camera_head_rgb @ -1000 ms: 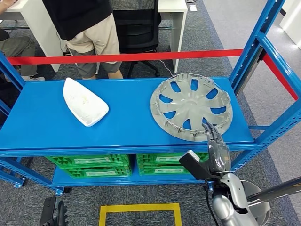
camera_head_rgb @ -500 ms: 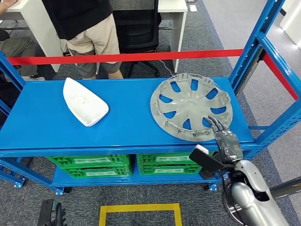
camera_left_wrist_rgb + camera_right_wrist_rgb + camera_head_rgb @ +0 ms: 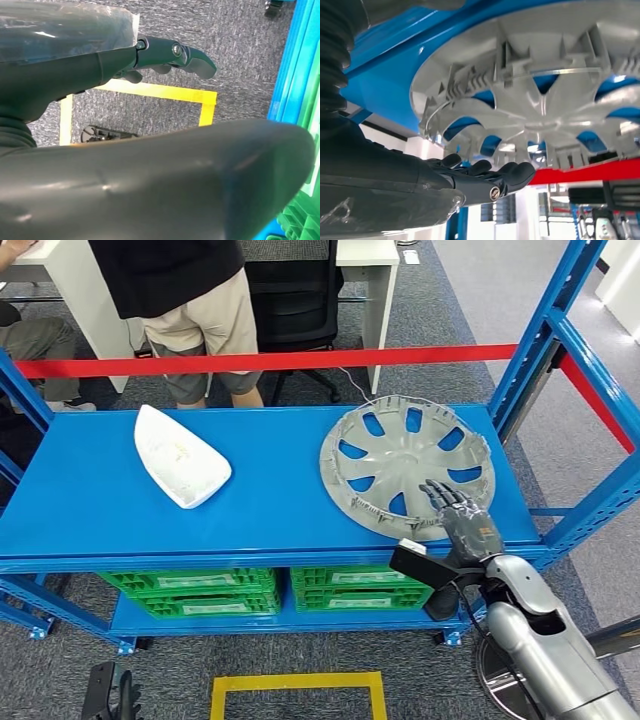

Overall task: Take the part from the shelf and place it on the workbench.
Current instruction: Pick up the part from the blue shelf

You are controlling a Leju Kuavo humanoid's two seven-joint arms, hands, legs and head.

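Part: grey wheel cover (image 3: pixel 407 466), round, with spoke-shaped openings, lying flat on the top board of the shelf (image 3: pixel 272 502), toward the board's right end and close to its front edge; the right wrist view shows its ribbed inner face with clips and a thin wire ring (image 3: pixel 531 100).
Right hand: hand (image 3: pixel 462 522) reaching over the near rim of the wheel cover, at its front right; fingers (image 3: pixel 445 496) stretched out and apart above the rim, thumb (image 3: pixel 419 562) held out sideways in front of the shelf edge; nothing is held. Whether the fingertips touch the wheel cover cannot be told.
Right arm: silver forearm (image 3: pixel 543 640) rising from below, in front of the shelf and to the right of the wheel cover.
Left hand: hand (image 3: pixel 158 55) hanging low over grey carpet, fingers extended and loosely apart, gripping nothing; beside it a yellow floor marking (image 3: pixel 170 93).
White part: pale, pointed shell (image 3: pixel 180 457) lying on the same board, well apart from the wheel cover, to its left.
Lower level: green crates (image 3: pixel 272 590) under the board, below and left of the wheel cover.
Barrier: red tape (image 3: pixel 264 363) stretched behind the shelf, beyond the wheel cover.
Person: standing figure in beige shorts (image 3: pixel 200 330) behind the tape, far left of the wheel cover, next to a black office chair (image 3: pixel 290 300).
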